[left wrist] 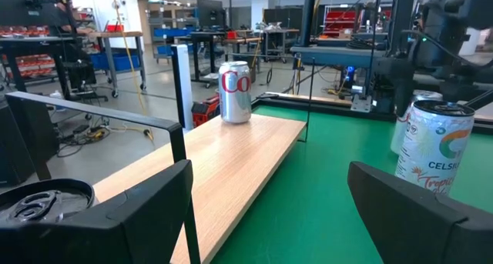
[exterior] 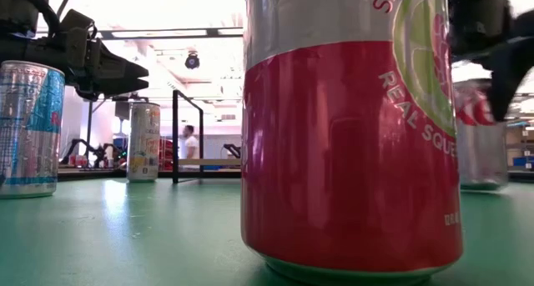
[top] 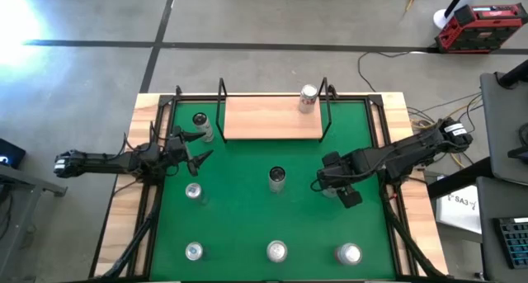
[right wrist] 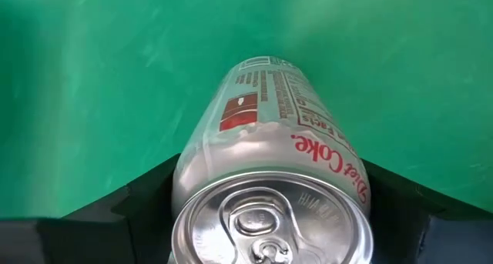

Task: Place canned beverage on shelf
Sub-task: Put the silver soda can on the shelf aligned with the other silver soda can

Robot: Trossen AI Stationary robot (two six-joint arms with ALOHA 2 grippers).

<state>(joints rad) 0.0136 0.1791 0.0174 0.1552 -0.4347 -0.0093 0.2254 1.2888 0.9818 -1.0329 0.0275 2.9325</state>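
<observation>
The shelf [top: 272,118], a light-wood board in black rods, stands at the far edge of the green mat, and a silver and red can [top: 308,97] stands on its right end. My right gripper [top: 332,186] is at the mat's right middle, shut on a silver Diet Coke can [right wrist: 269,164]. My left gripper [top: 194,155] is open and empty at the mat's left, near a can [top: 200,122] beside the shelf's left end. In the left wrist view the shelf [left wrist: 231,164] lies ahead of it. My right gripper pinches the Diet Coke can's two opposite sides near its top rim [right wrist: 185,195] between its two fingers. The fingers come from above, slanting down. The can is upright. In the low view its base [exterior: 480,184] is about level with the mat; whether it rests there I cannot tell.
Other cans stand on the mat: one at the centre [top: 276,177], one at the left [top: 194,191], and three along the near edge [top: 194,251], [top: 276,251], [top: 350,252]. The shelf's black posts [top: 221,93] rise at its corners. A wooden border [top: 132,151] frames the mat.
</observation>
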